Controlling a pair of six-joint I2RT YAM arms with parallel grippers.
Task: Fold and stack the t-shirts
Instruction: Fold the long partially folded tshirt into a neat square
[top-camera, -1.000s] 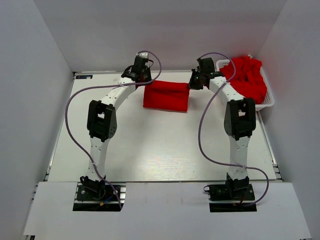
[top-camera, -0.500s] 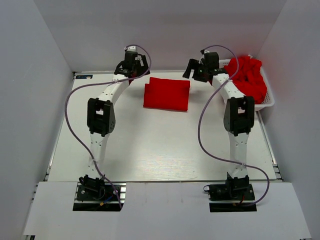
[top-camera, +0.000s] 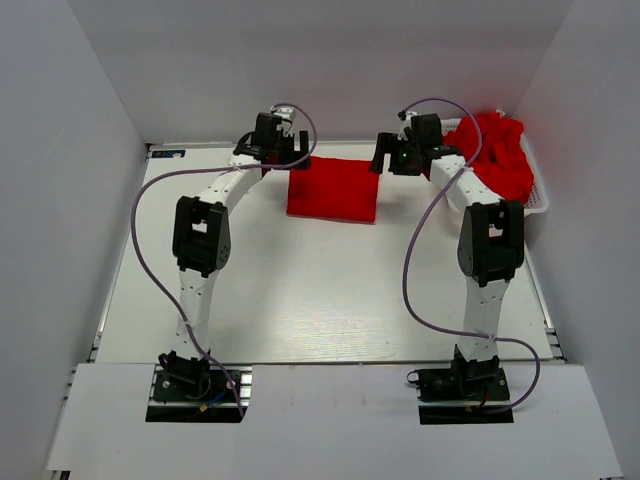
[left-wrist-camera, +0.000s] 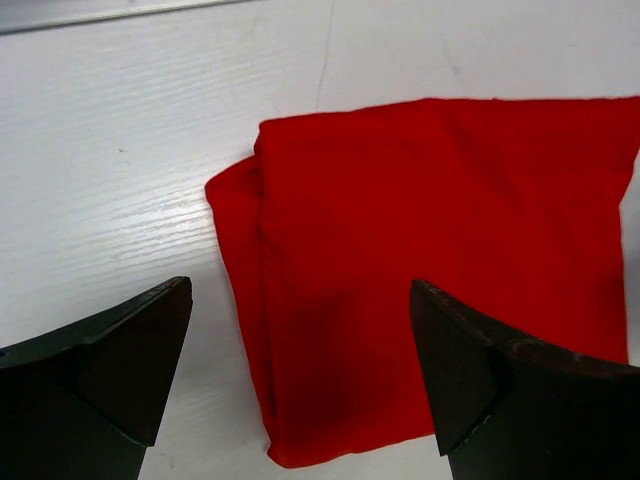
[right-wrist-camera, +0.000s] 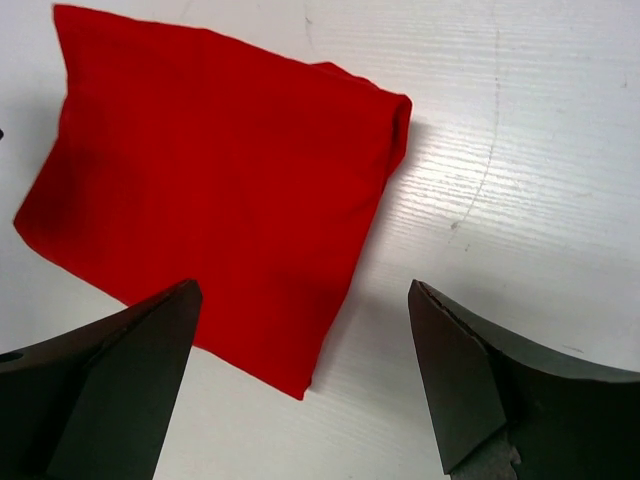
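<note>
Folded t-shirt (top-camera: 333, 190) lies flat on table (top-camera: 300, 290), far middle, between both arms. Left gripper (left-wrist-camera: 298, 335) spread wide over its left edge, empty. Right gripper (right-wrist-camera: 300, 330) spread wide over right edge, empty. Fold looks finished. Next likely: fetch one of heaped t-shirts (top-camera: 495, 150) from basket (top-camera: 537, 208), pinching single garment only.

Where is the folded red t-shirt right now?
In the top view the folded t-shirt lies at the far middle of the table, between both arms' open jaws, left of the white basket.
</note>
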